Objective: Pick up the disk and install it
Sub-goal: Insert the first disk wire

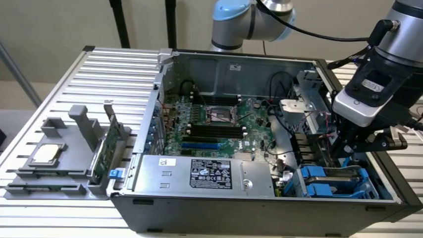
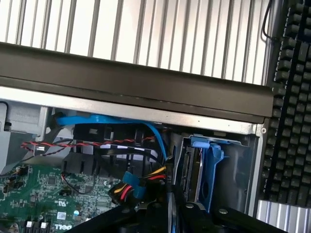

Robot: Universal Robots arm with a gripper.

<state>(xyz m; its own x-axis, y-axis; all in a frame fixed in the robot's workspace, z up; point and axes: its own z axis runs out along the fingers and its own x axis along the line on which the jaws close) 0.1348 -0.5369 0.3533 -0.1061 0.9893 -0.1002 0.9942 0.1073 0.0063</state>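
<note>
The disk [image 2: 190, 170] stands on edge in the drive bay at the corner of the open computer case, its grey metal side flanked by its bright blue carrier frame [image 2: 213, 165]. My gripper's black fingers are beside the disk, by the cables. In the exterior view my gripper [image 1: 345, 151] reaches down into the case's drive bay at the exterior view's right, and the disk itself is in view in front of the gripper.
Blue drive carriers [image 1: 324, 181] sit in the lower bay beside the power supply [image 1: 198, 173]. Cables [image 2: 136, 184] and a blue data cable [image 2: 112, 119] crowd the disk's side. A grey fixture [image 1: 66, 163] holds a chip [image 1: 46, 153] and green card [image 1: 100, 153]. A keyboard [image 2: 291, 121] lies outside the case wall [image 2: 146, 82].
</note>
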